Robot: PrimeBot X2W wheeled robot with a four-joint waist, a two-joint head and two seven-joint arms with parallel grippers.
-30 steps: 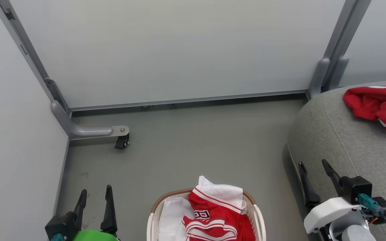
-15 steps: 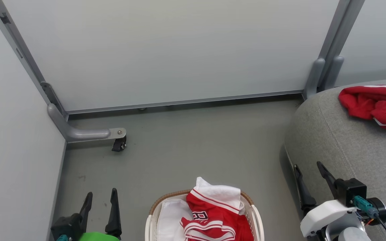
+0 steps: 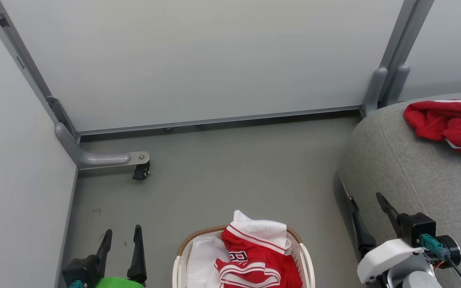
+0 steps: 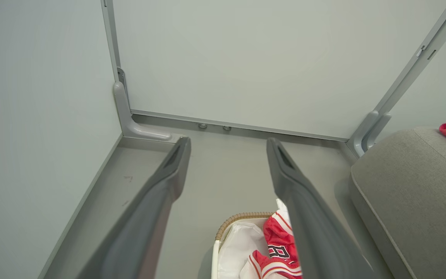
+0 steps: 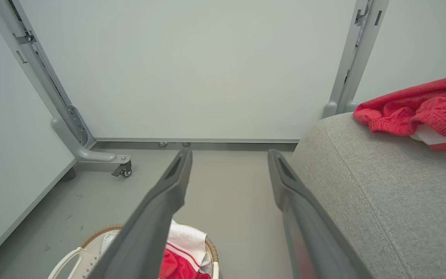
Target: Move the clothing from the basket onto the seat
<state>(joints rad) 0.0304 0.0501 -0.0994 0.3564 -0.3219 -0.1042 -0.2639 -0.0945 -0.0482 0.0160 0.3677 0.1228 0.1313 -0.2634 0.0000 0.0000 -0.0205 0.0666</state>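
A red and white garment of the clothing [image 3: 256, 256] lies heaped in the white basket [image 3: 307, 260] with its brown rim, on the floor at the bottom centre. It also shows in the basket [image 4: 227, 228] as clothing [image 4: 279, 248] in the left wrist view, and as clothing [image 5: 182, 255] in the basket [image 5: 87, 236] in the right wrist view. Another red garment [image 3: 448, 124] rests on the grey seat [image 3: 414, 172] at the right. My left gripper [image 3: 121, 234] stands open left of the basket. My right gripper [image 3: 365, 199] stands open beside the seat's edge. Both hold nothing.
White partition walls close the space at the back and left. A grey metal foot with a caster wheel [image 3: 140, 172] sticks out over the floor at the left. Grey posts [image 3: 382, 90] stand behind the seat. A white liner [image 3: 200, 262] lies in the basket.
The head view has shifted slightly, so the scene has slid left and a little down. Both grippers stay open, and the clothing has not moved.
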